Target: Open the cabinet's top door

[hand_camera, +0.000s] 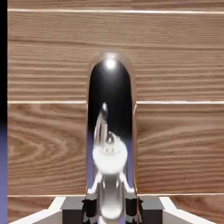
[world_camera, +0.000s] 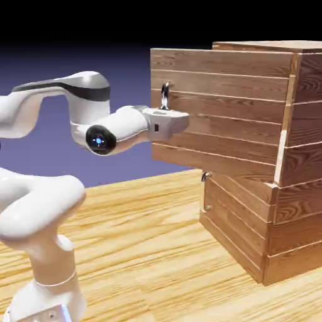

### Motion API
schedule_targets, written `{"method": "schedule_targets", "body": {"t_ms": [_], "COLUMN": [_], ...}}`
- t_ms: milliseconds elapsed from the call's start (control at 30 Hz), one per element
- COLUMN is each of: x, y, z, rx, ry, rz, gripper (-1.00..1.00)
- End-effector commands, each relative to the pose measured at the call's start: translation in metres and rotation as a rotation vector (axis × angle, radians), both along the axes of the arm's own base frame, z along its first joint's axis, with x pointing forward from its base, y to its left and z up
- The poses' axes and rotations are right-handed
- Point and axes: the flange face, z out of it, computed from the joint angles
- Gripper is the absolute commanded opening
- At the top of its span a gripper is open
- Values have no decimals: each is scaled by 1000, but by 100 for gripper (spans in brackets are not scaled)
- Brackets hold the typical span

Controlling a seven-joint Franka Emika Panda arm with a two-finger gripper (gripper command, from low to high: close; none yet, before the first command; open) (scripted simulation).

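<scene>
Against the dim blue-violet backdrop, the tall reddish-brown plank cabinet [world_camera: 264, 163] stood on the pale wooden table [world_camera: 138, 239], its top door [world_camera: 220, 107] already swung well open because the white arm's claw [world_camera: 168, 113] was clamped tight on the curved grey metal loop handle [hand_camera: 111, 131], seemingly to pull.

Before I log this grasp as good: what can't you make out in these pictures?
- Fingers: exterior view, hidden behind the hand; only the hand view shows them shut on the handle.
- Cabinet interior: the top door stands well open, but its own planks block the gap.
- Lower knobs: exterior view, too small to tell their shape.
</scene>
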Motion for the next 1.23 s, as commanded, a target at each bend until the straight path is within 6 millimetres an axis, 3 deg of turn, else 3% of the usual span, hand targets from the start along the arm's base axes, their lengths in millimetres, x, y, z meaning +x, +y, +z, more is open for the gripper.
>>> {"method": "schedule_targets", "body": {"t_ms": [0, 267, 567, 1067, 1167, 1200], "x": [-3, -22, -29, -10, -5, -5], "y": [-7, -68, -135, -254, -269, -269], "z": [0, 0, 0, 0, 0, 0], "rx": [0, 0, 0, 0, 0, 0], "ry": [0, 0, 0, 0, 0, 0], "rz": [20, 205, 402, 751, 797, 797], "gripper": [-100, -100, -100, -100, -100, 100]}}
